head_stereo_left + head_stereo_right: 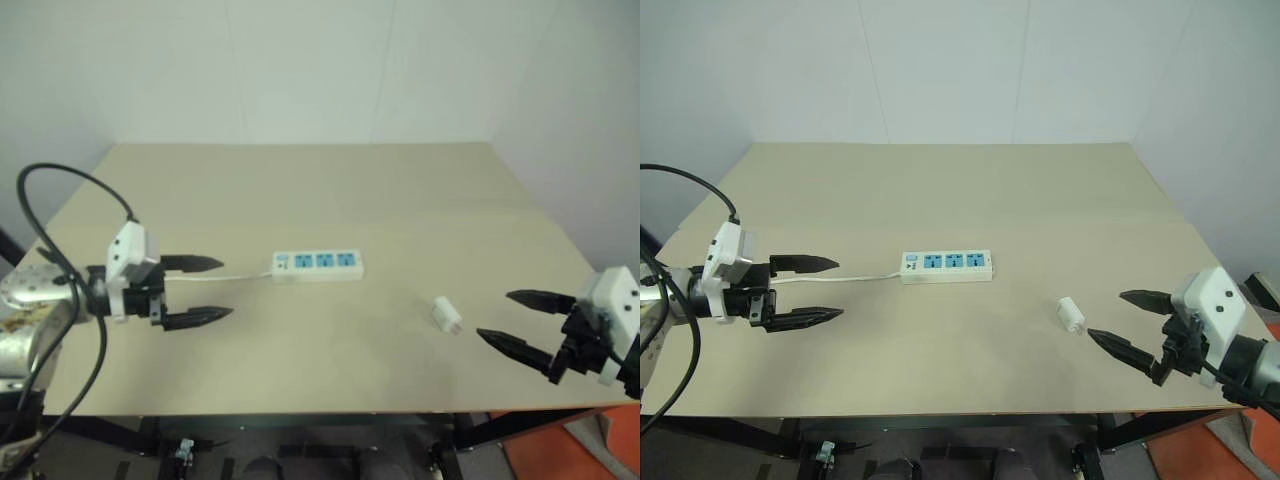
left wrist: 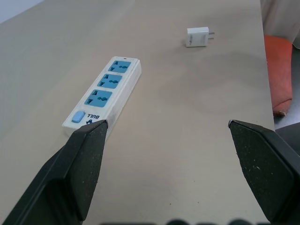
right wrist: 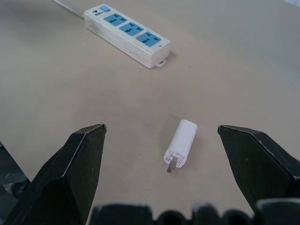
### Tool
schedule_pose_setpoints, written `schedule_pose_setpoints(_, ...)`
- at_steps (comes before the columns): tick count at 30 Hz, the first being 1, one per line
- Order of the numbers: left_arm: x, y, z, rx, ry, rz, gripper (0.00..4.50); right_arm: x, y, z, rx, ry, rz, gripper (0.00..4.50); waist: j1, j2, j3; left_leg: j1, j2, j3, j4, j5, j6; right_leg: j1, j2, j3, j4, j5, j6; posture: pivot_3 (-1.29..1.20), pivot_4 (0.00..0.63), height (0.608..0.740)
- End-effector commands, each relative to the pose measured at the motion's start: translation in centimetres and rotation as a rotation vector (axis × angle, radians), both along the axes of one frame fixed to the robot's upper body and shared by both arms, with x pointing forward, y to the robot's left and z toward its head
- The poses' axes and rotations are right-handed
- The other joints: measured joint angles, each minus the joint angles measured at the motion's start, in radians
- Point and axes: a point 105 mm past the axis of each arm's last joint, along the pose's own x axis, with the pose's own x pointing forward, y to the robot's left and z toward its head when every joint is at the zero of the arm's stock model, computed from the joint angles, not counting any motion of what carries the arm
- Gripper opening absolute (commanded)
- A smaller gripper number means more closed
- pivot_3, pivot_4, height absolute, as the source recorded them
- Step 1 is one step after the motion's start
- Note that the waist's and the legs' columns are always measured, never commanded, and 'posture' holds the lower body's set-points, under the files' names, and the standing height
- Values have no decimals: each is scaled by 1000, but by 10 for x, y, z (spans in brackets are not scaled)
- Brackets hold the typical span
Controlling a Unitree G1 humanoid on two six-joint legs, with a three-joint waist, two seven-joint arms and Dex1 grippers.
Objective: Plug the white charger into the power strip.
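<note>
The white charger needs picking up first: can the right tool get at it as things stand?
Probably yes. The white charger lies alone on the table, bare surface between it and the open right tool.

Your table [image 1: 330, 180] is bare except the power strip [image 1: 318, 264] at centre and white charger [image 1: 447, 314] lower right, well apart.

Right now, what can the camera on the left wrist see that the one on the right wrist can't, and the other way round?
The left wrist view alone shows an orange patch beyond the table edge. The right wrist view alone shows the strip's thin white cord. Both share the power strip with its three blue sockets, the white charger lying on its side apart from the strip, the tan table, and their own open gripper's black fingers.
</note>
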Motion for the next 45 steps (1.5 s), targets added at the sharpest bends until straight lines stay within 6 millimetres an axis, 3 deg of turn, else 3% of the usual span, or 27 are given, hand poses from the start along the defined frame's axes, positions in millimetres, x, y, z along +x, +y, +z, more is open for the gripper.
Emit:
schedule_pose_setpoints(1, 0, -4, 9, -4, -35, -19, 4488, -2, 2, 12, -15, -61, 9, 4500, 0, 0, 0, 0, 0, 0, 0, 0, 0, 0, 0, 0, 0, 0, 0, 0, 150, 740)
schedule_pose_setpoints(10, 7, -3, 5, 8, -45, 18, 4488, -3, 4, 12, -7, -62, 16, 4500, 0, 0, 0, 0, 0, 0, 0, 0, 0, 0, 0, 0, 0, 0, 0, 0, 150, 740)
schedule_pose_setpoints(16, 43, 12, -11, 123, -53, 244, 4488, -1, 9, 11, 7, -63, 36, 4500, 1, 0, 0, 1, 0, 0, 0, 0, 0, 1, 0, 0, 0, 0, 0, 0, 150, 740)
schedule_pose_setpoints(21, 70, 19, -26, 228, -65, 320, 4488, 3, 13, 13, 16, -74, 47, 4500, 2, 0, 0, 1, -1, 0, 0, 0, 0, 1, 0, 0, 0, 0, 0, 0, 150, 740)
schedule_pose_setpoints(29, 127, -1, -57, 349, -81, 338, 4488, 5, 25, 19, 37, -102, 88, 4500, 13, -1, 0, 0, -2, -1, 1, 0, 0, 1, 0, 0, 0, 4, -6, 0, 150, 740)
schedule_pose_setpoints(35, 141, -17, -85, 427, -28, 272, 4488, -1, 32, 18, 35, -96, 108, 4500, 16, -1, 0, -2, -2, -1, 2, 0, 0, 0, 0, 0, 1, 5, -6, 0, 150, 740)
schedule_pose_setpoints(39, 148, -19, -99, 464, -15, 307, 3657, -5, 34, 19, 34, -103, 111, 4500, 24, -1, -1, 0, -3, -2, 3, 0, 0, 3, -1, 0, 1, 5, -5, 0, 150, 740)
schedule_pose_setpoints(45, 146, -23, -114, 472, 27, 295, 1791, -9, 35, 22, 36, -106, 112, 4500, 24, -2, -3, 11, -3, -2, 3, 0, 0, 16, -1, 0, -1, 0, 3, 0, 150, 740)
